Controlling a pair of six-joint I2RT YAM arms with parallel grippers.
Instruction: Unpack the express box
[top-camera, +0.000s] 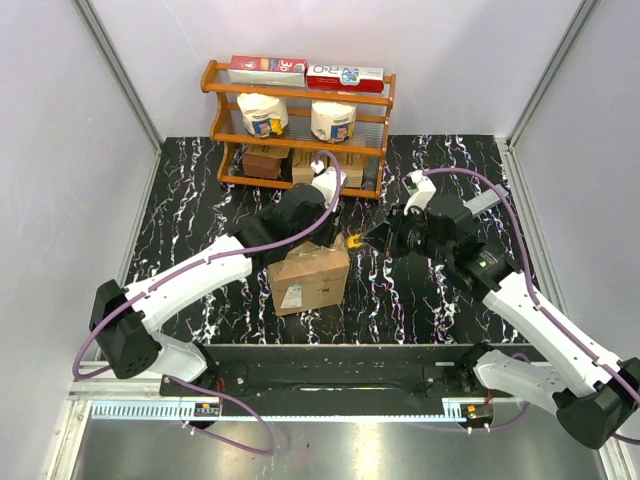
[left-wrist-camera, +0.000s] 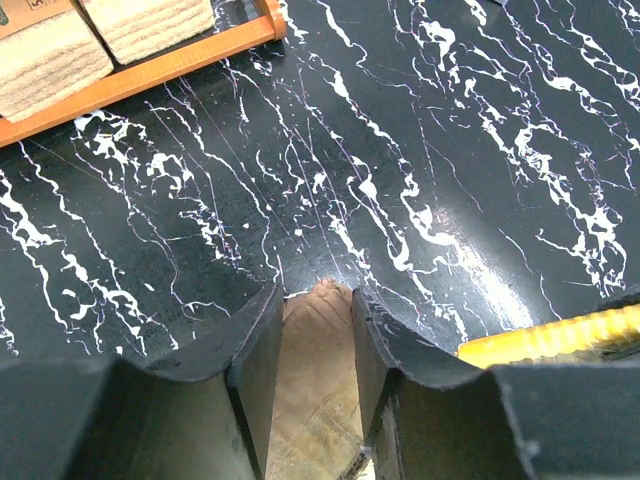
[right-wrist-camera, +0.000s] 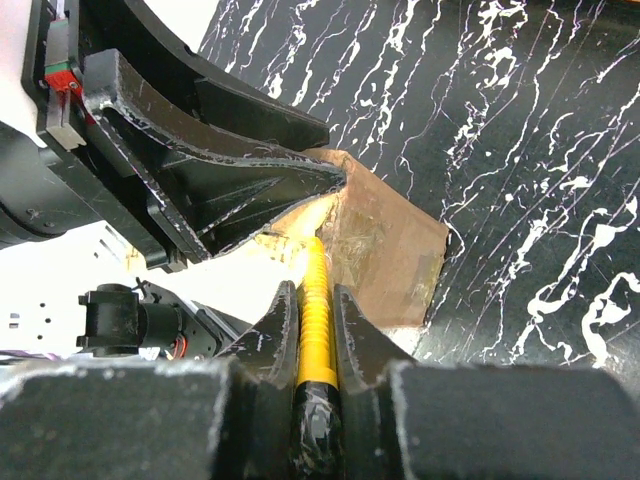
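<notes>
Two black-and-white arms meet above the middle of a black marble-patterned table. From the left, the left arm slants in across the table to the express box. This brown carton sits near the table's centre with its white label facing the near edge and clear tape over its seams.

The left gripper hangs over the box's far edge. The left wrist view shows its claw narrowed, with brown taped cardboard filling the slot between the fingers. Whether they pinch a flap or only straddle the cardboard, I cannot tell.

Behind the box, against the back wall, stands an orange wooden rack. It carries two flat red-and-white packets on top, two white rolls on the middle shelf and small brown cartons at the bottom.

Just right of the box's far corner a yellow tool is held in the air. Its tip is just short of the box. The right gripper has its claw nearly closed, clamping that ridged yellow shaft between both fingers. The right arm runs back from there to the table's near right corner.
</notes>
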